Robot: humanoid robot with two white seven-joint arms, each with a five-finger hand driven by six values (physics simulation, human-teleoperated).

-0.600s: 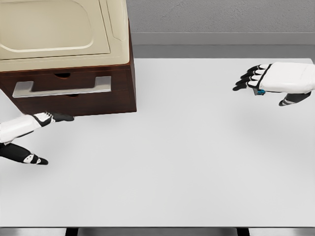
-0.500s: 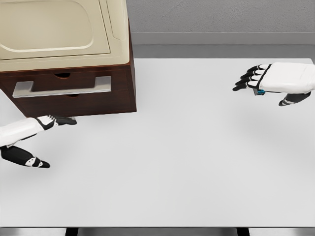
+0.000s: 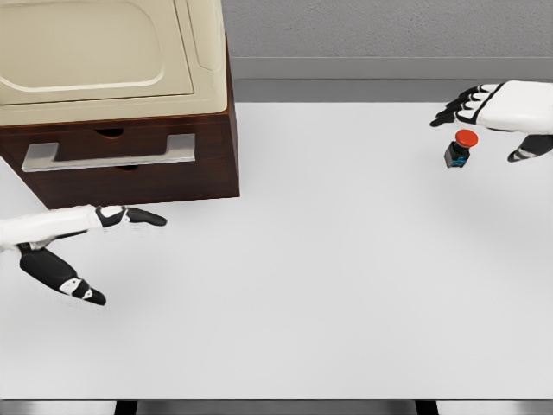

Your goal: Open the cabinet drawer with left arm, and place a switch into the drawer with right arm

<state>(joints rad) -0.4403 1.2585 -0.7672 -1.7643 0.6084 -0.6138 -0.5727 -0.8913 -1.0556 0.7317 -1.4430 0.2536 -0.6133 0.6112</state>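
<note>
The right hand (image 3: 501,108) has lifted up and back since a moment ago, uncovering the switch (image 3: 460,149), which was all but hidden under its palm. The left hand (image 3: 73,238) has slid to the right, along the cabinet front.

One switch stands on the table (image 3: 328,285), a small dark block with a red round button on top. It sits just below the right hand's fingers, between them and the thumb, and I can't tell whether anything touches it. That hand is spread, fingers pointing left, holding nothing.

The left hand is open too, index finger stretched out to the right and thumb hanging apart below it, empty. Just above and behind it is the one cabinet (image 3: 121,104), dark brown with a cream top. Its front carries one drawer (image 3: 207,143) with a single long metal handle (image 3: 108,152), and the drawer looks closed. The handle is near the left hand but clear of it.

Two hands, one switch, one drawer.
</note>
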